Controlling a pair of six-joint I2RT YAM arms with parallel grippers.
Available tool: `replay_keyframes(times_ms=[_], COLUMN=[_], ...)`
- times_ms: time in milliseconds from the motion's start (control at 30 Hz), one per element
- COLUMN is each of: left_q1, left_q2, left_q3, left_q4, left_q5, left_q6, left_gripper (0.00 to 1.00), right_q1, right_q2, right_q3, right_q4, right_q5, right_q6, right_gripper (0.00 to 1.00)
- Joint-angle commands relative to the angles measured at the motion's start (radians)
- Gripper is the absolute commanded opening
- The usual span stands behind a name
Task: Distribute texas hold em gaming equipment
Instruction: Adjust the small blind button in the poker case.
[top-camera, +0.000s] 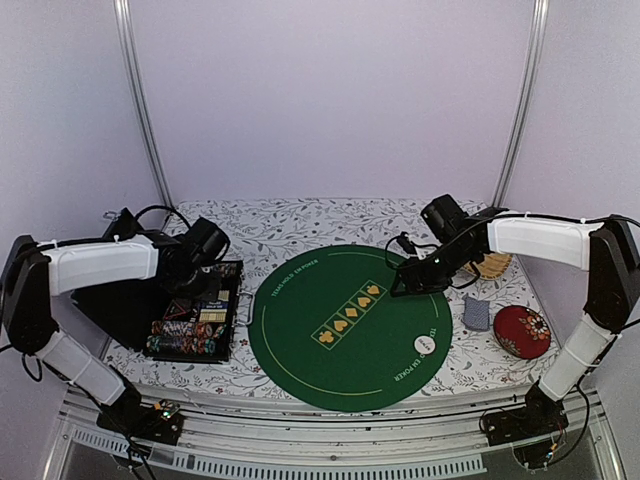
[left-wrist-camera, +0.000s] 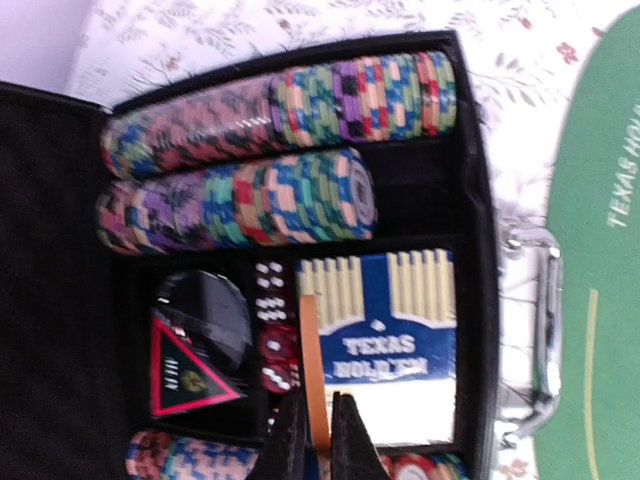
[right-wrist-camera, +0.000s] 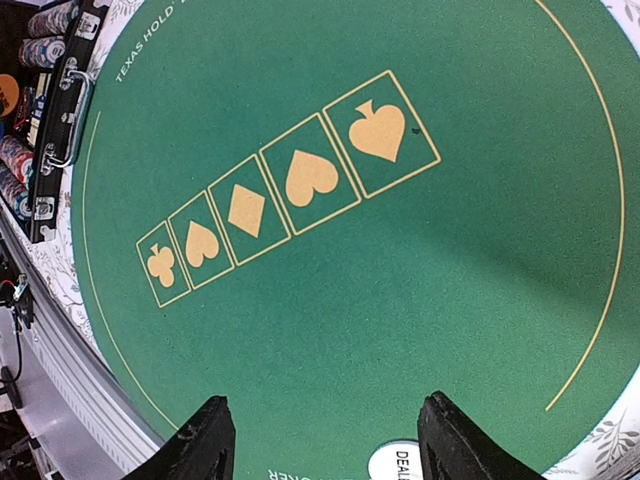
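Note:
My left gripper (left-wrist-camera: 318, 440) is shut on the edge of a flat orange button disc (left-wrist-camera: 314, 360) and holds it over the open black case (top-camera: 236, 300). The case holds rows of striped poker chips (left-wrist-camera: 300, 105) and a blue "Texas Hold'em" card box (left-wrist-camera: 395, 330). In the top view the left gripper (top-camera: 203, 285) is above the case. My right gripper (top-camera: 405, 278) is open and empty above the green felt mat (top-camera: 300, 330). A white dealer button (top-camera: 427, 344) lies on the mat's right side and shows between the open fingers in the right wrist view (right-wrist-camera: 400, 463). A stack of grey-blue-backed cards (top-camera: 477, 313) lies right of the mat.
A red round dish (top-camera: 522, 331) sits at the far right, beside the cards. A tan, fan-like object (top-camera: 493, 265) lies behind the right arm. Red and black dice (left-wrist-camera: 272, 330) and a black triangular piece (left-wrist-camera: 185, 370) sit in the case. The case's metal handle (left-wrist-camera: 545, 330) faces the mat.

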Motion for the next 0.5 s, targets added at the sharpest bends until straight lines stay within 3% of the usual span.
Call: replay_keyframes(times_ms=[0,300,467], left_q1=[-0.055,-0.150,-0.206], left_q2=[0.094,0.378,0.435], left_q3=[0.035,0.138,0.163], left_q4=[-0.066,-0.165,-0.148], left_q5=[-0.192,-0.367,-0.330], left_q6=[0.020,-0.054,-0.038], left_gripper=[0.00,0.00,0.03], right_q1=[0.009,0.017,0.019], right_q2=[0.021,0.024,0.021], right_q3=[0.025,0.019,0.011], right_q4=[0.008,0.011,0.014], right_q5=[-0.017,-0.019,-0.018], right_q6=[0.003,0.009,0.011], right_gripper=[0.65,0.65,0.65])
